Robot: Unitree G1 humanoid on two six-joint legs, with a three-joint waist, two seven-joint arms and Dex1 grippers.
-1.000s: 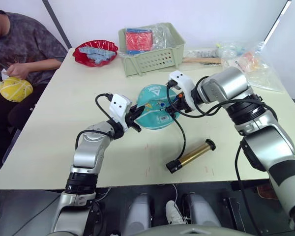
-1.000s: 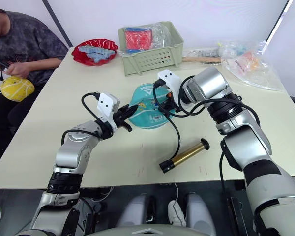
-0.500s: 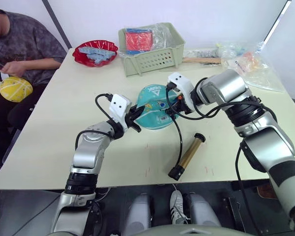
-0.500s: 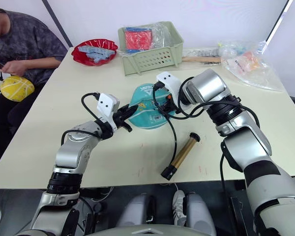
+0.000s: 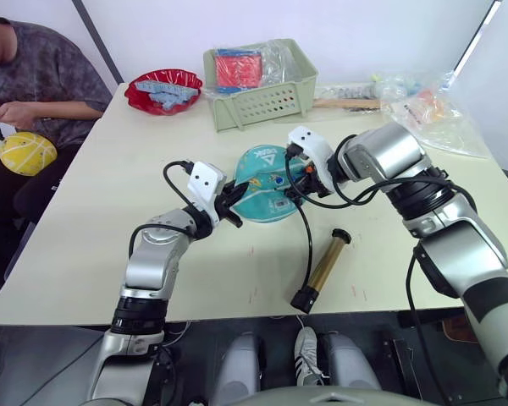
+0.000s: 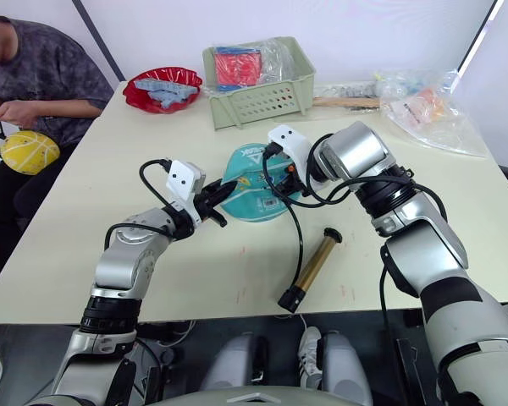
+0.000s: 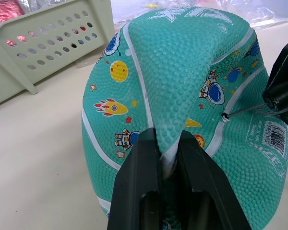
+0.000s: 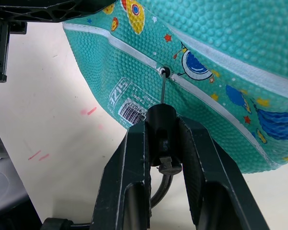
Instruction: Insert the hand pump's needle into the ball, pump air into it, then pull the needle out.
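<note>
The teal ball (image 5: 267, 179), partly deflated and creased, lies mid-table. My left gripper (image 7: 165, 139) is shut on a raised fold of the ball's skin at its left side. From the ball's right, my right gripper (image 8: 162, 125) is shut on the black fitting of the needle (image 8: 162, 90). The thin pin's tip sits at the valve hole (image 8: 163, 72) on a white seam; how deep it goes I cannot tell. The bronze hand pump (image 5: 323, 266) lies loose on the table nearer the front edge. Its black hose (image 5: 309, 237) curves up to the right gripper.
A green perforated basket (image 5: 262, 93) and a red bowl (image 5: 163, 90) stand at the back of the table (image 5: 93, 211). Plastic bags (image 5: 423, 106) lie at the back right. A person sits at the left with a yellow ball (image 5: 25, 152).
The pump has swung round on the table, from lying crosswise to pointing toward the front edge. My right gripper has edged slightly left toward the ball. The left gripper has held still.
</note>
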